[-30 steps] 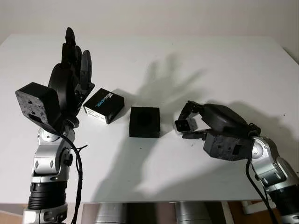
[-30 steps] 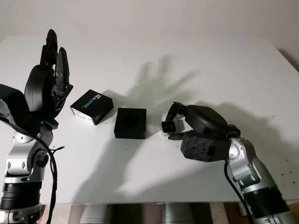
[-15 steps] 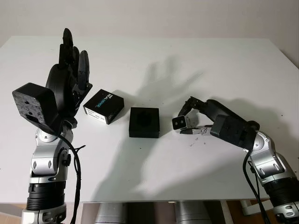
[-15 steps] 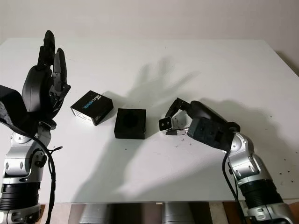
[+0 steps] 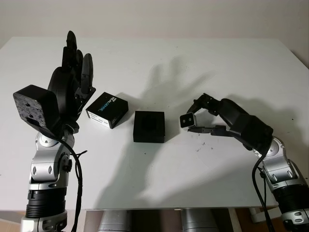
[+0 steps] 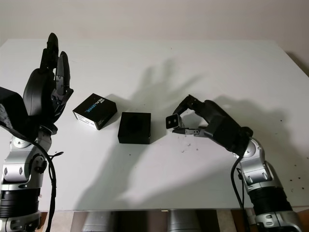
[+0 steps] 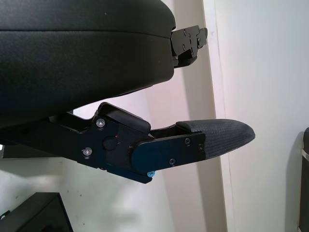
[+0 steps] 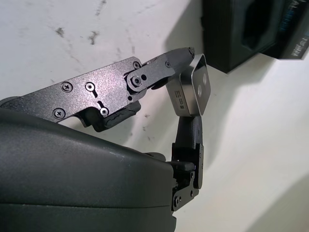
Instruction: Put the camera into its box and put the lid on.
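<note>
The right hand (image 5: 195, 117) is gripping the camera (image 5: 187, 120) between its fingers, holding it above the worktop (image 5: 159, 63) just to the right of the open black box (image 5: 149, 126). The lid (image 5: 106, 109) is lying left of the box. The left hand (image 5: 72, 79) is open, raised at the left.

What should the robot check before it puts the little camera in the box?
1. Camera held in the right hand's fingers: ok.
2. Camera lifted off the table: ok.
3. Box open, hollow facing up: ok.
4. Camera over the box: not ok, it is beside it.
5. Lid out of the way: ok.
6. Left hand open, raised beside the lid: ok.
</note>
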